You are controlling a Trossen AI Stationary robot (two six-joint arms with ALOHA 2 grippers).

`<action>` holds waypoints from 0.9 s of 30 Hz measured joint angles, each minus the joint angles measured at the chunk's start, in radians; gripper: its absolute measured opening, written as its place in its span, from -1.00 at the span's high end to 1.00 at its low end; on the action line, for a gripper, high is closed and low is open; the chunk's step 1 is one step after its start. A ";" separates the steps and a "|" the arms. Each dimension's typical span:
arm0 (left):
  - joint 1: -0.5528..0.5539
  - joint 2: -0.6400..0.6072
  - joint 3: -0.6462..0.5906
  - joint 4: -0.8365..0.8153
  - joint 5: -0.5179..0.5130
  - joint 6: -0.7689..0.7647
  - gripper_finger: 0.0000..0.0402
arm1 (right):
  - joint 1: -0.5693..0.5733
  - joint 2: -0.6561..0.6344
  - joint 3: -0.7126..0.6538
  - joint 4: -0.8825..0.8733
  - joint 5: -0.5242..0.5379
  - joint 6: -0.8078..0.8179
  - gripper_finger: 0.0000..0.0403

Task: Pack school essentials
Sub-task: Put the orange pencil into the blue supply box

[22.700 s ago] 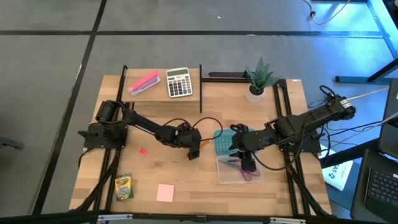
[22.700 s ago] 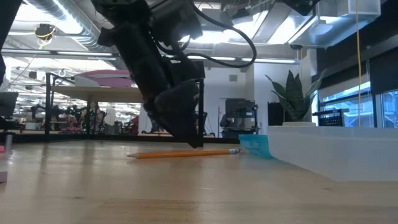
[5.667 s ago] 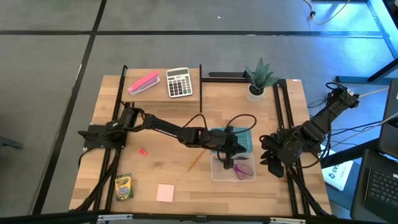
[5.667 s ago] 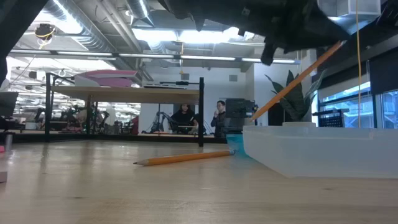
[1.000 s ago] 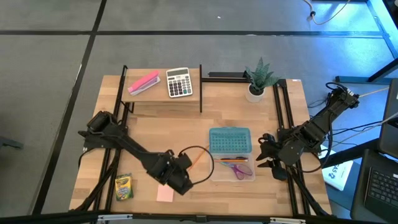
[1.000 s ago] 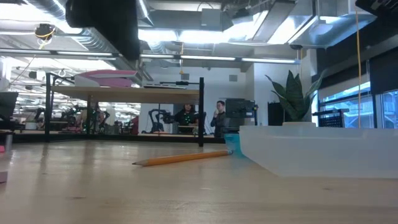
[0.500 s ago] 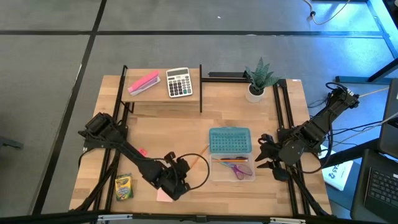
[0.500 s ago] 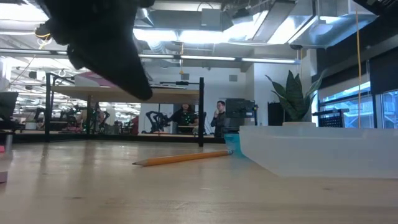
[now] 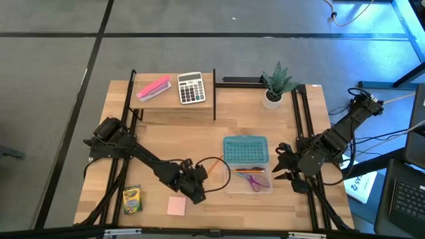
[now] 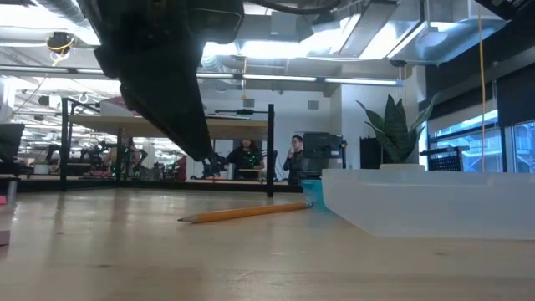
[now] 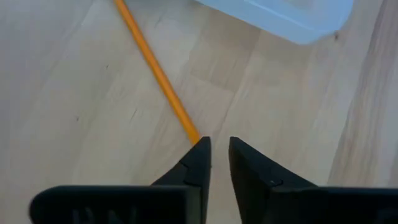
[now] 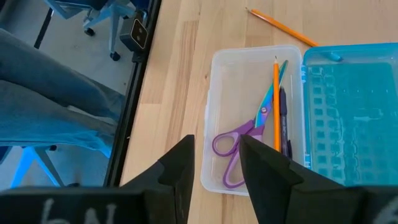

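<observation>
floor: grey, dark seams | desk: light wood planks | ceiling: exposed ducts, strip lights | window: blue-lit, right | potted plant: by the window

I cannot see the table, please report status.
Left gripper slightly open, empty, over loose pencil. Right gripper open, waiting beside box. Scissors inside. Nothing blocking.
</observation>
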 joint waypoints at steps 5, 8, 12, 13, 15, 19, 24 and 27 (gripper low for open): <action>0.012 0.000 0.000 0.000 0.007 0.054 0.63 | 0.000 0.000 0.000 0.000 0.000 0.001 0.36; 0.024 0.000 0.000 0.000 0.005 0.054 0.62 | 0.000 0.000 0.000 0.000 0.000 0.001 0.36; 0.040 0.000 -0.003 0.002 0.005 0.054 0.61 | 0.000 0.000 0.000 0.000 0.000 0.001 0.36; 0.042 0.000 -0.010 0.005 0.005 0.054 0.61 | 0.000 0.000 0.000 0.000 0.000 0.000 0.36; 0.046 0.000 -0.034 0.025 0.004 0.046 0.61 | 0.000 0.000 0.000 0.000 0.000 0.000 0.36; 0.046 0.000 -0.082 0.107 0.003 0.030 0.61 | 0.000 0.000 0.000 0.000 0.000 0.001 0.36; 0.046 0.001 -0.103 0.136 0.002 0.027 0.61 | 0.000 0.000 0.000 -0.001 0.000 0.001 0.36; 0.046 0.001 -0.103 0.138 0.002 0.028 0.61 | 0.000 0.000 0.000 -0.001 0.000 0.001 0.36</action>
